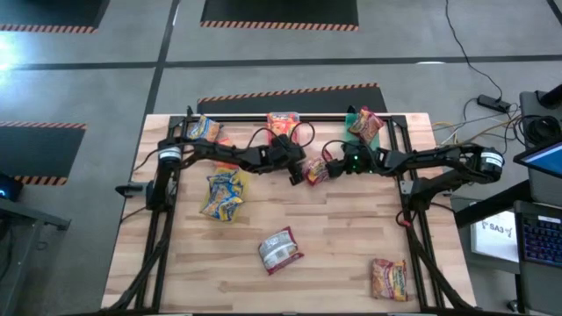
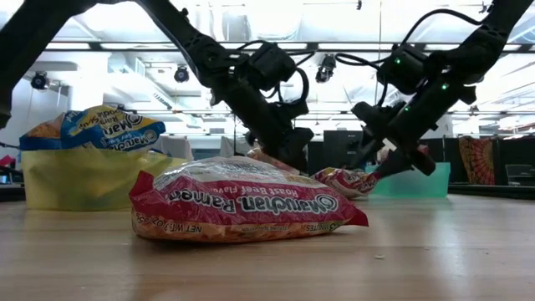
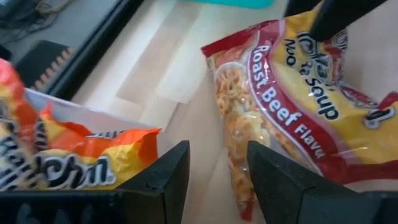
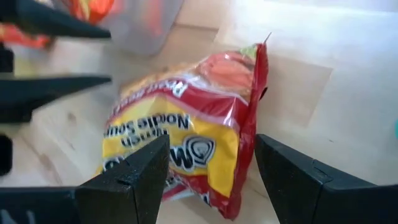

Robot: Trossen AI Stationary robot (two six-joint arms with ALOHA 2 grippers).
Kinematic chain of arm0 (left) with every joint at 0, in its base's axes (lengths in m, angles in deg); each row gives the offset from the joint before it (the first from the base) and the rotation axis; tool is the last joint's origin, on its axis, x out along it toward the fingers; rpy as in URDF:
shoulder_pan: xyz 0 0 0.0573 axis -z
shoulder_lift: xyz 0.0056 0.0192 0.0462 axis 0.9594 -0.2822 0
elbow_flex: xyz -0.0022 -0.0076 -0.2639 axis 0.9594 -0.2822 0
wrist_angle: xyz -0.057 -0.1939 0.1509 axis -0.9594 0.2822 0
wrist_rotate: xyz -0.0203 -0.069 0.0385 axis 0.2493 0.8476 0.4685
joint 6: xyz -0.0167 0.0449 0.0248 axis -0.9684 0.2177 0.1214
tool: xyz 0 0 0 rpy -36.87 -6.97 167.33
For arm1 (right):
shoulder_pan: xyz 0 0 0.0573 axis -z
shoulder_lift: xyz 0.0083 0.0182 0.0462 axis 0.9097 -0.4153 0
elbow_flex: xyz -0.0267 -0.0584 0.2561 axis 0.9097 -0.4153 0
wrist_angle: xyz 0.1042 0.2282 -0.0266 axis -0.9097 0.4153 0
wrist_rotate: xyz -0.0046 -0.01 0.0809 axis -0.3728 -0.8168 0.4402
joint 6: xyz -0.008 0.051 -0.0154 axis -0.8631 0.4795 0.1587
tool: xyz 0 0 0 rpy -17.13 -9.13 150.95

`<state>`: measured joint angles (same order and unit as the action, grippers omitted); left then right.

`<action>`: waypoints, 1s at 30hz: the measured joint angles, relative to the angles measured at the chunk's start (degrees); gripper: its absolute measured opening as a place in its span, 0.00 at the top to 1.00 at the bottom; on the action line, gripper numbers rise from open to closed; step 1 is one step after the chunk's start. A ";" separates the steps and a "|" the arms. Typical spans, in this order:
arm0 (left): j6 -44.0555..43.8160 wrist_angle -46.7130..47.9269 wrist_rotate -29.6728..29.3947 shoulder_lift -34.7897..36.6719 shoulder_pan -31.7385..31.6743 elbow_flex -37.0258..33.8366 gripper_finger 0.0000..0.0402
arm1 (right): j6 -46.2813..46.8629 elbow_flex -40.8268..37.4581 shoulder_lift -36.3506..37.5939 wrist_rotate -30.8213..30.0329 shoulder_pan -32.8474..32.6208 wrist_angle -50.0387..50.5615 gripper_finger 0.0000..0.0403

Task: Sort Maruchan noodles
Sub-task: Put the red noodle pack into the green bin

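Both grippers converge on the Roast Beef packet (image 1: pixel 314 170) at mid-table, near the clear tub (image 1: pixel 283 123) with its orange packet (image 3: pixel 87 155). The right gripper (image 4: pixel 211 180) has its jaws spread wide, empty, the packet lying between and just ahead of its fingertips. The left gripper (image 3: pixel 217 180) stands part open, holding nothing, the packet's edge just beside one finger. This looks like the pick-up step; next it needs one claw to drop and close on the crinkly edge. More packets wait nearer the front edge.
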<state>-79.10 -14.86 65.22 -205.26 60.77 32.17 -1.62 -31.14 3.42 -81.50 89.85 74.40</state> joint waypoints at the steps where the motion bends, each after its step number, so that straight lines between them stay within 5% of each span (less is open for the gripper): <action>1: -0.20 -0.54 0.65 -0.25 -0.06 0.00 0.64 | 1.43 0.00 0.01 -0.56 0.00 -0.26 0.44; 18: -2.51 -1.93 7.88 -2.08 0.70 -0.02 0.72 | 11.67 -1.63 -0.10 -1.97 -4.36 1.15 0.44; 30: -2.18 -2.52 12.55 -2.10 2.25 -0.02 0.76 | 10.30 -2.02 -0.14 -5.85 -5.73 -2.27 0.44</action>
<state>-81.28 -17.37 77.77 -207.36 63.02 32.15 8.68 -33.16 3.29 -87.35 84.12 72.13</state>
